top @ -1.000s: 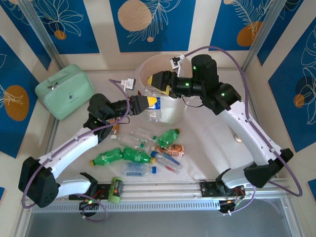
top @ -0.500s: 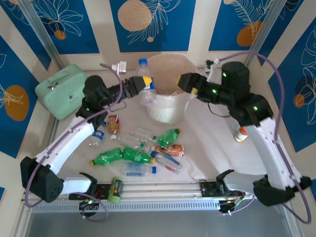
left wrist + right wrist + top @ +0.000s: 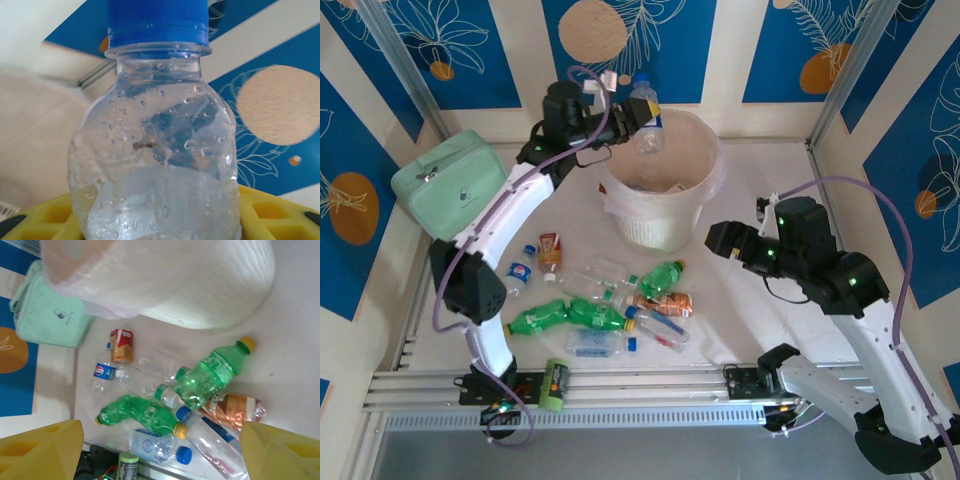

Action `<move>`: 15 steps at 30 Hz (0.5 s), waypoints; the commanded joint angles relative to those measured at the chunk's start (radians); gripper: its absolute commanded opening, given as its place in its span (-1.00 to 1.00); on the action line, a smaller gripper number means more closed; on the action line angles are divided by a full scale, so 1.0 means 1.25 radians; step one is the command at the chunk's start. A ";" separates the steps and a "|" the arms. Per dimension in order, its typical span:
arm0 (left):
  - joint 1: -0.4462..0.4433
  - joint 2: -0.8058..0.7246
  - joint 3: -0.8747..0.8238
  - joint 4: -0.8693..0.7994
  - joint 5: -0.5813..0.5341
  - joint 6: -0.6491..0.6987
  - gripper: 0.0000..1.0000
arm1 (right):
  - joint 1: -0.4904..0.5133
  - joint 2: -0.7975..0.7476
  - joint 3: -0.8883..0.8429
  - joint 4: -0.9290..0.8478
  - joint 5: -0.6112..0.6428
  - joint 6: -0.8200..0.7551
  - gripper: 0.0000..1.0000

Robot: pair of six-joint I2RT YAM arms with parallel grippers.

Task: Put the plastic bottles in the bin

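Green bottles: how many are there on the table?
3. One green bottle lies just in front of the bin; two more lie end to end at the pile's near left. The bin may hide more.

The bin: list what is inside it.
In the bin, a pale liner and something small, unclear, at the bottom. The left gripper and its clear bottle cover the far-left part.
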 commanded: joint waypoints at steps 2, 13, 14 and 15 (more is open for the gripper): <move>-0.017 0.032 0.074 -0.079 -0.024 0.017 0.17 | 0.000 -0.019 -0.018 -0.026 0.024 0.010 0.63; -0.033 0.027 0.124 -0.211 -0.098 0.096 0.71 | 0.001 -0.016 -0.021 -0.027 0.020 0.006 0.63; -0.033 0.009 0.124 -0.230 -0.116 0.113 0.72 | 0.003 -0.013 -0.016 -0.024 0.015 0.003 0.63; -0.033 -0.014 0.121 -0.250 -0.136 0.136 0.73 | 0.005 -0.010 -0.010 -0.020 0.011 0.001 0.64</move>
